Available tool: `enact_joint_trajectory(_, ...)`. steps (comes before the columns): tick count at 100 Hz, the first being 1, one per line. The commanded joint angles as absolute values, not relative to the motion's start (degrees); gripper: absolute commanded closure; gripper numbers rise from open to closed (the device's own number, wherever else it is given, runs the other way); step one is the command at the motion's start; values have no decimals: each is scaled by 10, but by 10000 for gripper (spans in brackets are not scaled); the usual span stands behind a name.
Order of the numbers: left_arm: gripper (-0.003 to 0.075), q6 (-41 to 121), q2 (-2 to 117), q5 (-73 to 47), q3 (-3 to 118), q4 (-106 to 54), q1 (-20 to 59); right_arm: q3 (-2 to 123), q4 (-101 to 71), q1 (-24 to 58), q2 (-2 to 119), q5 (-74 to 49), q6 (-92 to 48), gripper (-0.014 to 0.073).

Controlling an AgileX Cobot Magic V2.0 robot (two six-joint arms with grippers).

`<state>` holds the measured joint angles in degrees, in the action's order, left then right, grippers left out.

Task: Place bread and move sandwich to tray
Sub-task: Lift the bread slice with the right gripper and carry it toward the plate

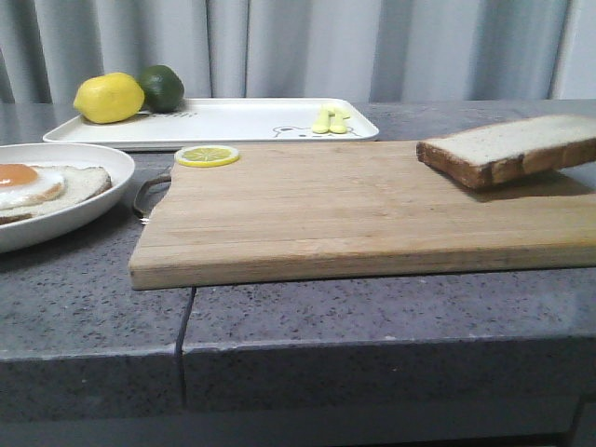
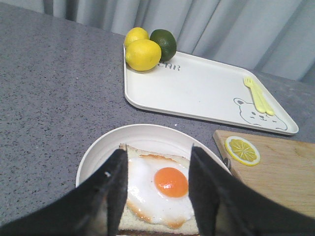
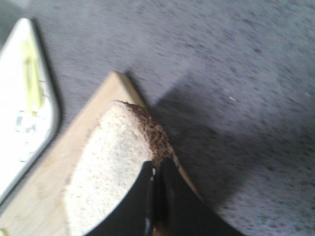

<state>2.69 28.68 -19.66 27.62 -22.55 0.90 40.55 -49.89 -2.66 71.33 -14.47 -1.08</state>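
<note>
Bread (image 1: 507,149), seen from the front, hangs tilted over the right end of the cutting board (image 1: 354,209), its near crust edge lowest and its long axis running off toward the right frame edge; no gripper shows in this view. The sandwich (image 1: 42,191) on its plate lies well to the left of the board, so the slice has the board's whole length to cross. The tray (image 1: 233,121) lies just behind the board, its middle bare, with a lemon (image 1: 109,98) and lime (image 1: 162,87) at its left end.

From the left wrist, the left gripper (image 2: 156,189) stands part open and empty, with the egg-topped sandwich (image 2: 162,189) directly between and below its fingers.

From the right wrist, the right gripper (image 3: 156,196) is pinched tight on the bread (image 3: 106,172) at its crust edge, the slice reaching away from the fingers above the board's corner (image 3: 115,78). The right arm must carry.
</note>
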Motion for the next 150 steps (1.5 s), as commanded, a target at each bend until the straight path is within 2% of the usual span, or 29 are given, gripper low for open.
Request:
enact_joint_trajectory(1, 446, 22, 292, -153, 297, -236, 8, 448, -502, -30, 687, -142, -18, 656)
enact_joint_trajectory(40, 446, 22, 292, -146, 297, -236, 8, 538, -553, 2, 656, -192, -18, 656)
enact_joint_trajectory(70, 446, 22, 292, -138, 297, -236, 8, 560, -582, 158, 664, -115, -18, 656)
enact_joint_trajectory(115, 446, 22, 292, -138, 297, -236, 8, 590, -649, 367, 772, 42, -18, 656)
enact_joint_trajectory(150, 446, 22, 292, -138, 297, -236, 8, 634, -691, 480, 874, 125, -18, 656)
